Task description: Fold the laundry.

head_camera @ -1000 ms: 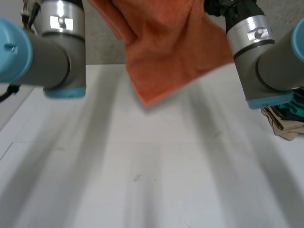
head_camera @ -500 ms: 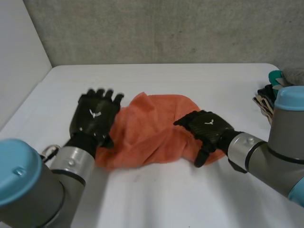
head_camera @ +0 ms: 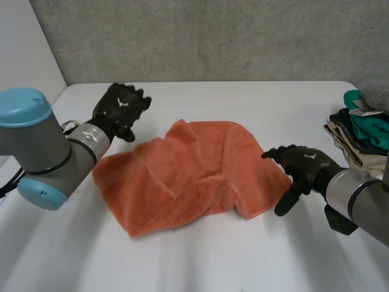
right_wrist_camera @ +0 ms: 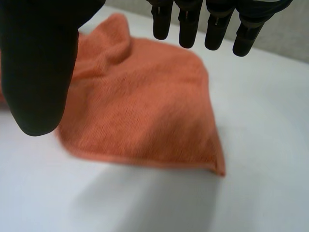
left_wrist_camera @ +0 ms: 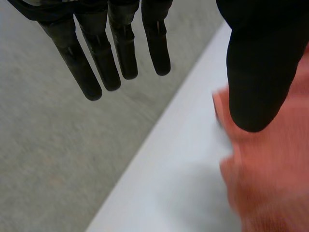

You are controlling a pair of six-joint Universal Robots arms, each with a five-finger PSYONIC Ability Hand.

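Left hand (head_camera: 121, 109) hovers over the far left part of the white table (head_camera: 255, 100), its fingers (left_wrist_camera: 96, 63) straight and held well apart from the thumb (left_wrist_camera: 260, 72), with nothing gripped between them. In the head view it sits just beyond the far left edge of the orange towel (head_camera: 188, 176) and looks clear of the cloth. In the left wrist view the towel's edge (left_wrist_camera: 270, 183) lies on the table (left_wrist_camera: 178, 169) beside the thumb, though I cannot tell whether the two touch. The right hand (head_camera: 301, 167) is at the opposite side, just beside the towel's near right corner. Its fingers (right_wrist_camera: 188, 24) are stretched out and spread and its thumb (right_wrist_camera: 38, 63) stands away from them, so it grips none of the cloth. In the right wrist view that corner of the towel (right_wrist_camera: 140, 111) lies flat on the table (right_wrist_camera: 251, 193) under the palm and fingertips. The towel itself lies in the middle of the table between the two hands. It is spread out but rumpled, with raised creases running across it and a fold bunched along the side nearer the camera. At the table's right edge, behind the right arm, rests a pile of clothes (head_camera: 364, 131) in teal, beige and grey, well apart from the towel. A grey concrete wall (head_camera: 213, 36) stands behind the table.
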